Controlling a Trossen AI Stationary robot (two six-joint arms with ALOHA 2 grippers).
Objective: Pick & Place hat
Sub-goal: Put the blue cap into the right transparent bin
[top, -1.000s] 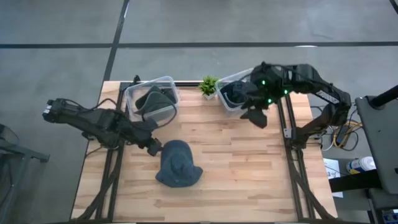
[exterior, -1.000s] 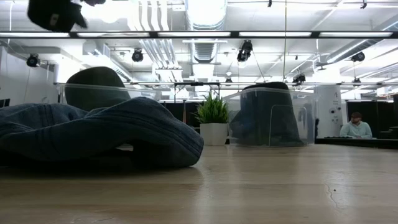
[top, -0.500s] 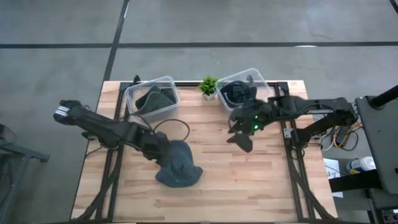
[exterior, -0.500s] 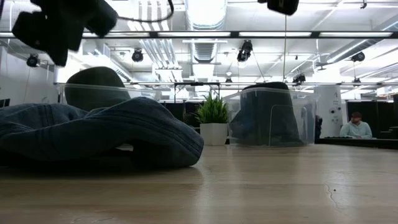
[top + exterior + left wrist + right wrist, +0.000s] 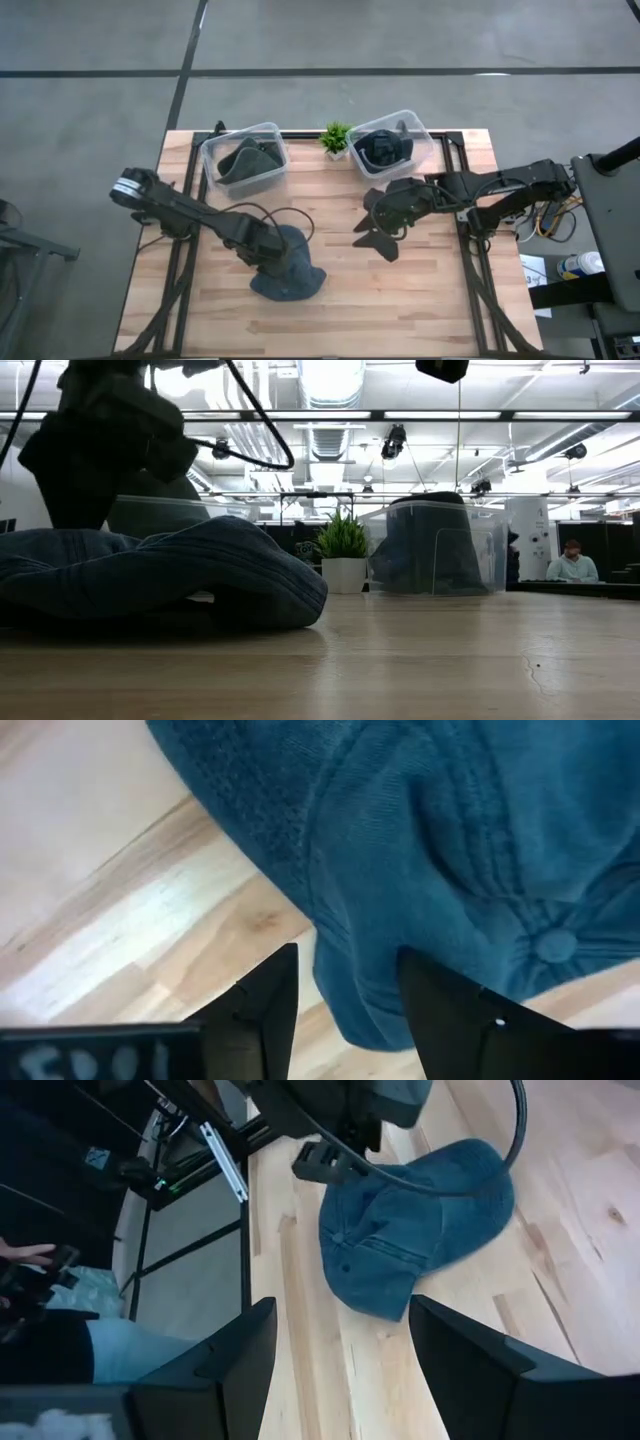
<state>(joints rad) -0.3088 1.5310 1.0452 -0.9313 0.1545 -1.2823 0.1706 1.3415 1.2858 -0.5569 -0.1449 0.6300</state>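
Hat (image 5: 288,265) not grasped yet, lying on table (image 5: 400,290). Left gripper (image 5: 345,1005) released, fingers straddling its edge. Right gripper (image 5: 340,1350) also released, waiting mid-table; pick and placement both remain.

**Both arms reach inward, tools spread**

Your left arm stretches from the left edge toward the middle, its wrist bent downward, and the left tool (image 5: 345,1005) hangs low with its fingers (image 5: 265,995) parted. Your right arm extends in from the right edge, and the right tool (image 5: 378,232) sits near centre, fingers (image 5: 235,1355) wide apart.
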